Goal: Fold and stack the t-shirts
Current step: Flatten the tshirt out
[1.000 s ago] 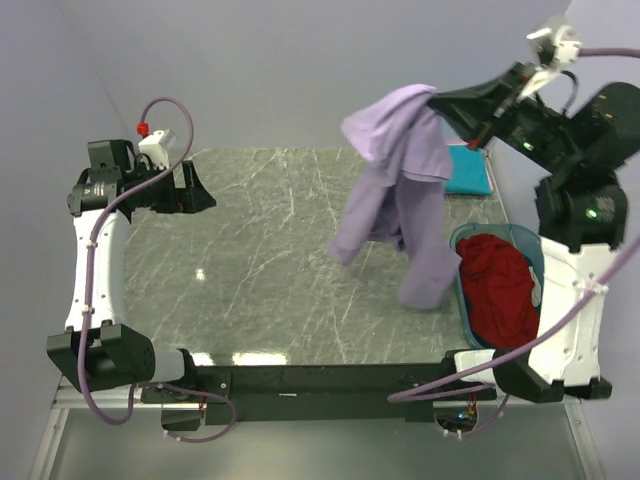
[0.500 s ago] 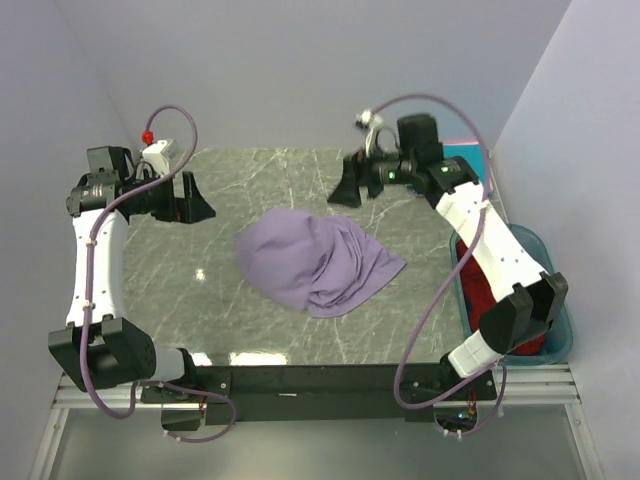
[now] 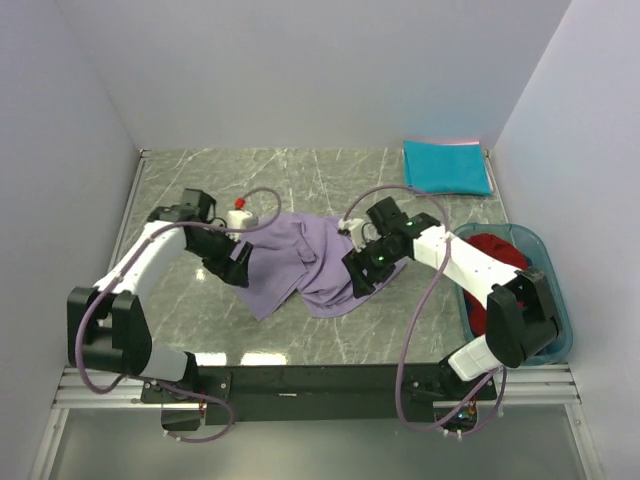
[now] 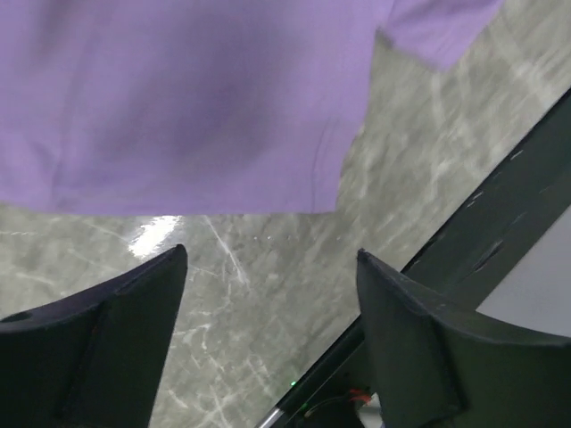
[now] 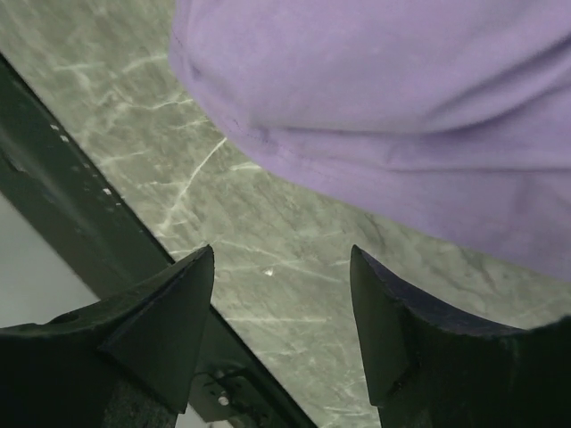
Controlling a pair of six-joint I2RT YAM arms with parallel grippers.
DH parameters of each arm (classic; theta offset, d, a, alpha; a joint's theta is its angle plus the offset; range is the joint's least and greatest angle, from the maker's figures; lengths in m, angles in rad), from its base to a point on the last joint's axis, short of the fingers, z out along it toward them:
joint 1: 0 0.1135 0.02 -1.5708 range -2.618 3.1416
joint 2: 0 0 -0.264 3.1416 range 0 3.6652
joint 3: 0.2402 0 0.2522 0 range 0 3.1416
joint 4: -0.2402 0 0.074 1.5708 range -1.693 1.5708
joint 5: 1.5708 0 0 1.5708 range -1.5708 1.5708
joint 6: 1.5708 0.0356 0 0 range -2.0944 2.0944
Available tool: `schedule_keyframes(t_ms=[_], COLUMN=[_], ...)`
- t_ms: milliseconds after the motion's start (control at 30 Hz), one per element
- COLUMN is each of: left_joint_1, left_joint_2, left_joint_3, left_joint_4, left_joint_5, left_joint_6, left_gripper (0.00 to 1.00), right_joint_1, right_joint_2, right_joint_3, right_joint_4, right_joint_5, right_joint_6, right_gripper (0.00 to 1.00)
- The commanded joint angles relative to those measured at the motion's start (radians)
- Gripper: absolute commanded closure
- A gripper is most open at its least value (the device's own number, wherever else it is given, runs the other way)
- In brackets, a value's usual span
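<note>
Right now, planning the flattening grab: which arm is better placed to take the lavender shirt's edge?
Probably the left: the left gripper, open, faces a flat, straight hem of the lavender shirt. The right gripper, also open, faces bunched folds.

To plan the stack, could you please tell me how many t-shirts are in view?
3: a lavender shirt crumpled mid-table, a teal shirt folded at the far right corner, a red shirt in the bin. More may hide under it.

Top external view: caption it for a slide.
Both arms' jaws flank a crumpled lavender fabric t-shirt; a folded teal t-shirt lies far right.
</note>
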Motion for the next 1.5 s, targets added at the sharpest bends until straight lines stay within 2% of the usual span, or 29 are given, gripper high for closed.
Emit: schedule_keyframes(t_ms=[0,133,367,433,600,767,833,933,967,1067,1167,1300,1467], left_joint_1=[-0.069,-0.092,-0.093,-0.092,-0.043,0.097,0.186,0.246,0.250,0.250,0.246,0.234,0.162], left_joint_2=[0.037,0.121,0.242,0.293,0.370,0.457,0.508,0.505,0.488,0.379,0.272,0.188,0.132], left_joint_3=[-0.033,-0.032,-0.015,-0.003,0.045,0.149,0.249,0.370,0.394,0.366,0.282,0.171,0.012], left_joint_4=[0.131,0.194,0.281,0.285,0.272,0.249,0.202,0.140,0.127,0.084,0.044,-0.011,0.024], left_joint_5=[-0.170,-0.276,-0.414,-0.457,-0.531,-0.565,-0.531,-0.432,-0.398,-0.271,-0.168,-0.091,-0.158], left_joint_6=[-0.074,-0.132,-0.221,-0.241,-0.243,-0.217,-0.212,-0.188,-0.151,-0.074,-0.030,0.018,0.026], left_gripper=[0.23,0.25,0.37,0.43,0.45,0.48,0.51,0.47,0.39,0.28,0.26,0.26,0.28], right_joint_1=[0.088,0.140,0.168,0.168,0.093,-0.025,-0.082,-0.122,-0.123,-0.111,-0.056,0.060,0.188], right_joint_2=[0.021,0.079,0.197,0.233,0.296,0.394,0.417,0.395,0.357,0.261,0.170,0.075,0.081], right_joint_3=[-0.022,-0.040,-0.052,-0.048,0.010,0.179,0.252,0.384,0.435,0.457,0.374,0.204,0.066], right_joint_4=[0.104,0.201,0.312,0.318,0.301,0.272,0.238,0.162,0.131,0.034,-0.015,0.025,0.109], right_joint_5=[0.136,0.240,0.388,0.420,0.488,0.554,0.558,0.494,0.460,0.345,0.282,0.251,0.290], right_joint_6=[-0.002,0.014,0.009,-0.005,-0.047,-0.115,-0.142,-0.162,-0.169,-0.184,-0.178,-0.103,-0.044], right_gripper=[0.31,0.32,0.35,0.36,0.38,0.38,0.38,0.34,0.31,0.30,0.33,0.40,0.43])
